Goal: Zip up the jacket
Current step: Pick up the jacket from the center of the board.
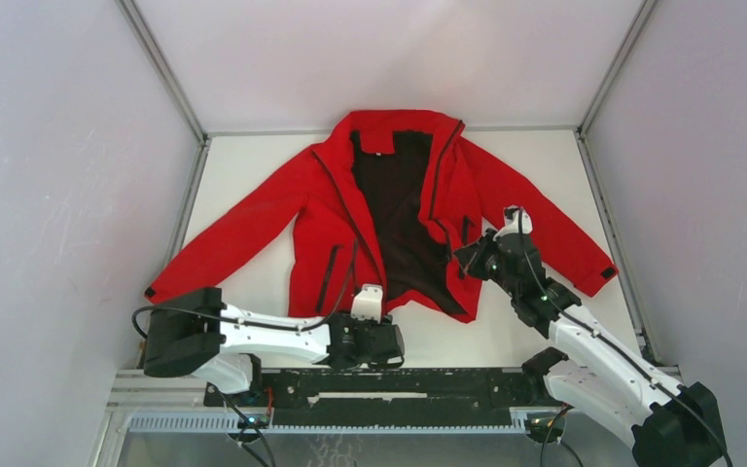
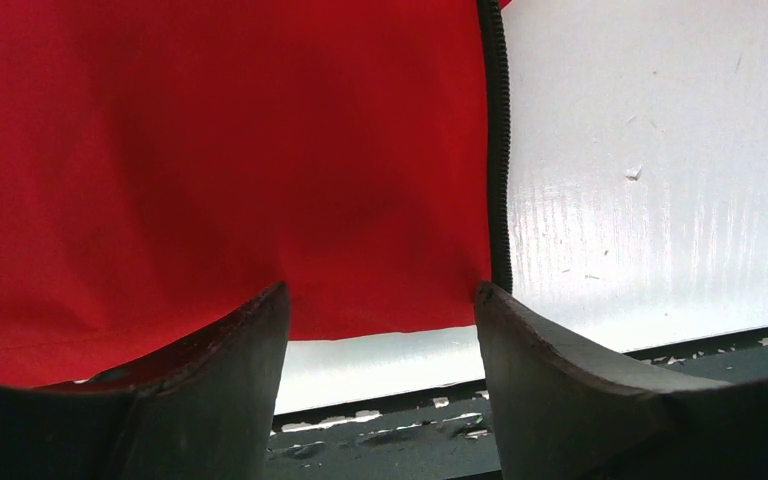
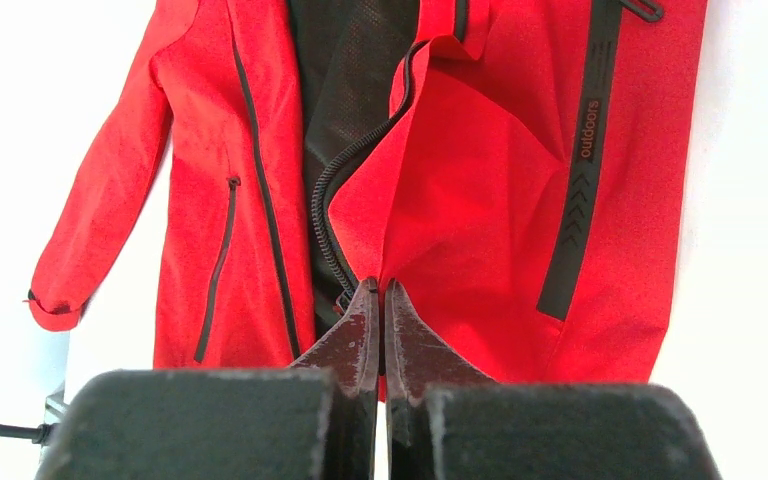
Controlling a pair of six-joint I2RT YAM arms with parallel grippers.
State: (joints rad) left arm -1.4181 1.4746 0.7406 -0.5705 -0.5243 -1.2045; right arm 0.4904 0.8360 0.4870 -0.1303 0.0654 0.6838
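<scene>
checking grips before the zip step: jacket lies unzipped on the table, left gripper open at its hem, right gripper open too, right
Not quite: the right gripper is shut, pinched at the zipper edge of the jacket, as the right wrist view shows. The rest holds.

Your left wrist view crops the jacket [image 2: 210, 150] at top and left (only a hem corner shows). From above, your left pincer [image 2: 380, 300] lies hidden beneath its own wrist [image 1: 368, 304].

One red jacket [image 1: 321, 204], one white table [image 1: 253, 161], two robot arms: left arm [image 1: 263, 336], right arm [image 1: 593, 355].
</scene>
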